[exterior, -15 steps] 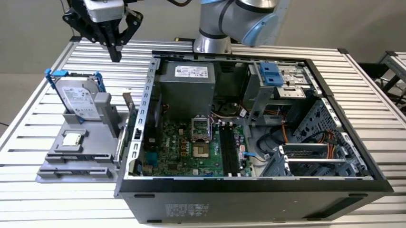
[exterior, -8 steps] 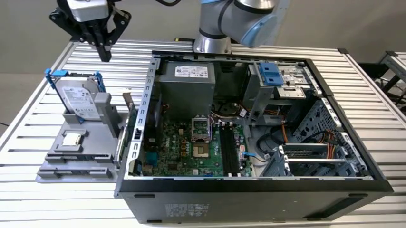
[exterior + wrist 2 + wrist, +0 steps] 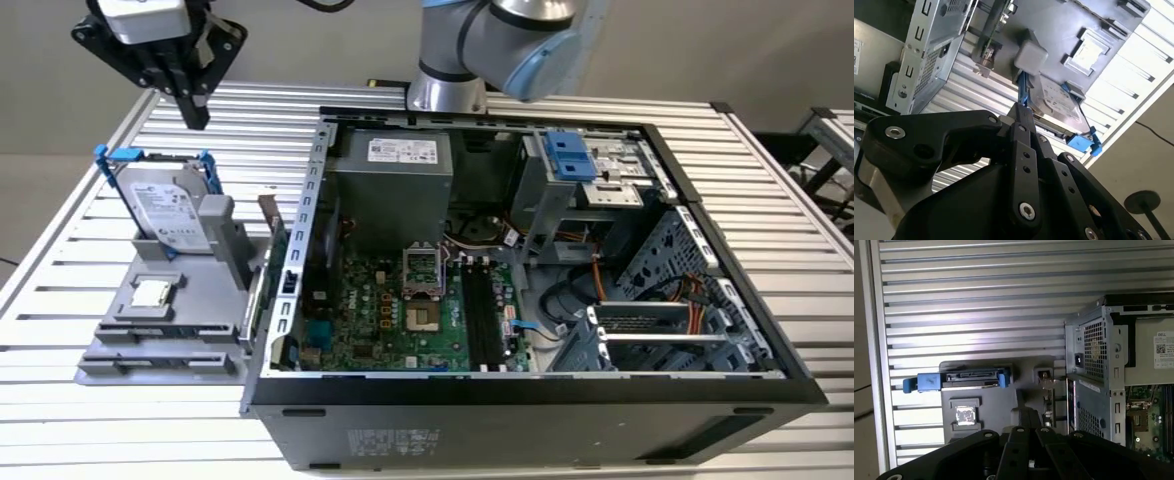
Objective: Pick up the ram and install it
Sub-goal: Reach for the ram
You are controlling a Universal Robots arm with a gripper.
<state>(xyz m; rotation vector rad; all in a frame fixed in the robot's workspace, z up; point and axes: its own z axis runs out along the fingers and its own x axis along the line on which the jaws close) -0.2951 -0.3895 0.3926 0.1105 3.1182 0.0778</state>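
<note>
While the gripper (image 3: 196, 118) hangs high over the far side of the table (image 3: 267, 110), at the exterior view's left and well clear of everything, its fingers look pressed together with nothing between them; both wrist views agree. The ram (image 3: 271, 222) reads as the thin stick set across the low holders at the front of the gray fixture (image 3: 147, 345), past the processor chip. Can't make out its chips from here. My read on the step in hand: it's the reach for the pick, nothing grasped yet. To do it well, open the fingers before descending, and only a little wider than the board's thickness, since the processor chip's holder and the other stick holder sit near it. Set the jaws across the flat faces, not the ends. Come straight down and take the upper edge near mid-length so it won't pivot. Lift it vertically out of its slot. The memory slots (image 3: 483, 320) on the motherboard (image 3: 380, 320) look empty. The processor chip (image 3: 152, 292) in the fixture is not the target.
</note>
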